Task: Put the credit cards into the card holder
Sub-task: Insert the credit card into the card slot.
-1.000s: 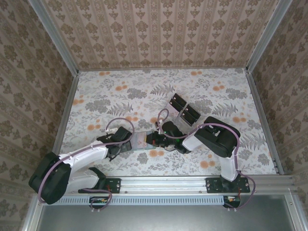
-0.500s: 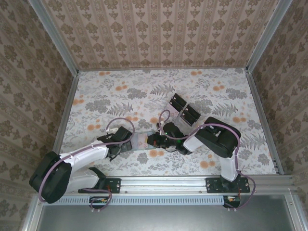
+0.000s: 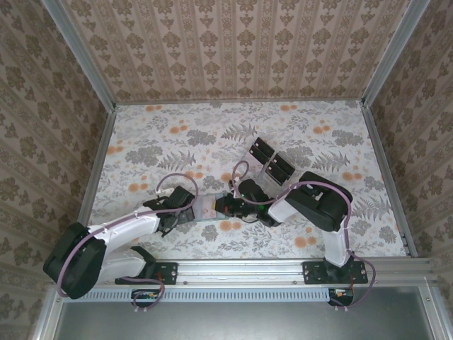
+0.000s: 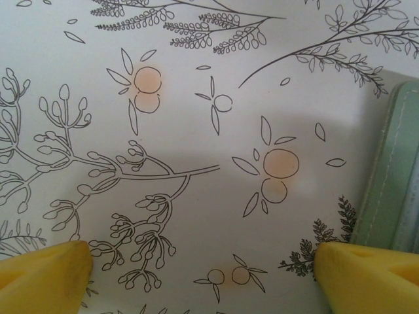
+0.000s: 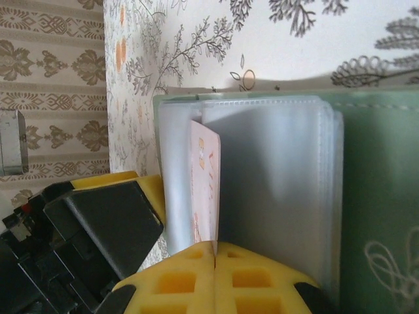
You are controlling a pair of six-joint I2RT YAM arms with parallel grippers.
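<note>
Pink card [image 5: 205, 176] clenched in our right pincer [image 5: 215, 256] sits partly inside the wallet [image 5: 380, 196] just ahead of it. Our left pincer [image 4: 203, 269] is released beside the wallet, so pushing may slide it away

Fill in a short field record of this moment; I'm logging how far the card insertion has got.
right jaws: shut on the near edge of a pink credit card
credit card: lying flat, slid between the clear sleeves of the green card holder
left jaws: wide open over the floral tabletop, holding nothing, the card holder's edge just beside one finger
clear stand with black blocks: farther back on the table, apart from the card holder
</note>
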